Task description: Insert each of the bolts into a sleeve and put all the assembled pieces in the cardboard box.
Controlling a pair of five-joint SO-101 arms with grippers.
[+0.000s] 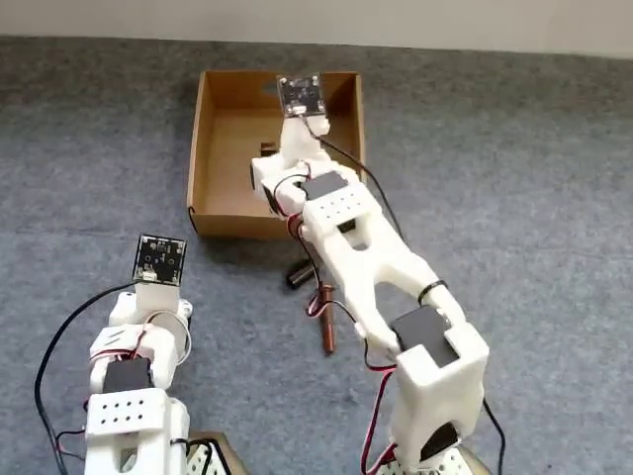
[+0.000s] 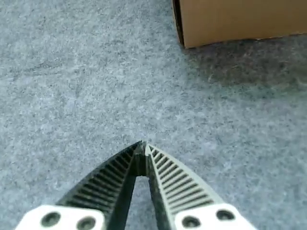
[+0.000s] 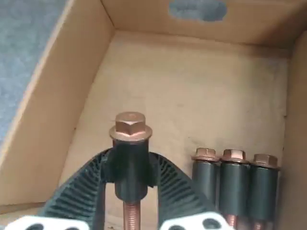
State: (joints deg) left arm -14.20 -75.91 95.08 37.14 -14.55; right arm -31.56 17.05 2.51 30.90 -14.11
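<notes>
My right gripper is shut on an assembled piece, a copper bolt inside a black sleeve, held over the floor of the cardboard box. Three assembled pieces lie side by side in the box beside it. In the high view the right arm reaches over the box. A loose copper bolt and a black sleeve lie on the carpet in front of the box, partly under that arm. My left gripper is shut and empty above the carpet, short of the box's corner.
Grey carpet covers the whole table. The left arm rests at the near left. Red and black cables run along the right arm.
</notes>
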